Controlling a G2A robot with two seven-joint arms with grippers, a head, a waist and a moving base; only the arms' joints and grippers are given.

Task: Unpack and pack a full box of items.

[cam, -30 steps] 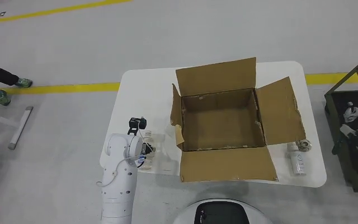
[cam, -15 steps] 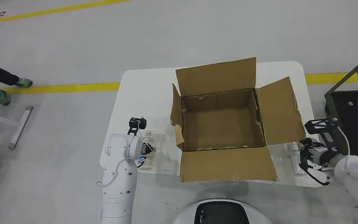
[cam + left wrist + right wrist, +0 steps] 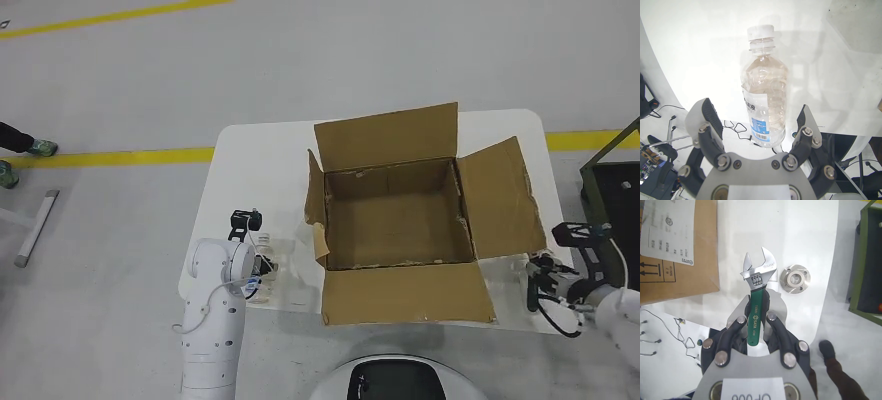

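Observation:
The open cardboard box point(image 3: 400, 215) sits mid-table, its inside bare. A clear plastic bottle point(image 3: 765, 91) with a white cap lies on the white table point(image 3: 250, 160) left of the box. My left gripper point(image 3: 755, 106) is open, one finger on each side of the bottle's base end. In the top view this gripper point(image 3: 260, 268) is at the table's near left edge. My right gripper point(image 3: 757, 302) is shut on the green handle of an adjustable wrench point(image 3: 758, 270). It hovers over the table's right end, where a round metal flange point(image 3: 795, 279) lies.
The box's right flap point(image 3: 677, 247) lies flat close to the right gripper point(image 3: 545, 280). Under the wrench a white item point(image 3: 773, 285) shows partly. A green cart point(image 3: 610, 220) stands just past the table's right edge. Cables lie on the floor below the near edge.
The right arm came into the top view from the right, then shifted toward the table's near edge over the white item. The left arm and bottle stayed still.

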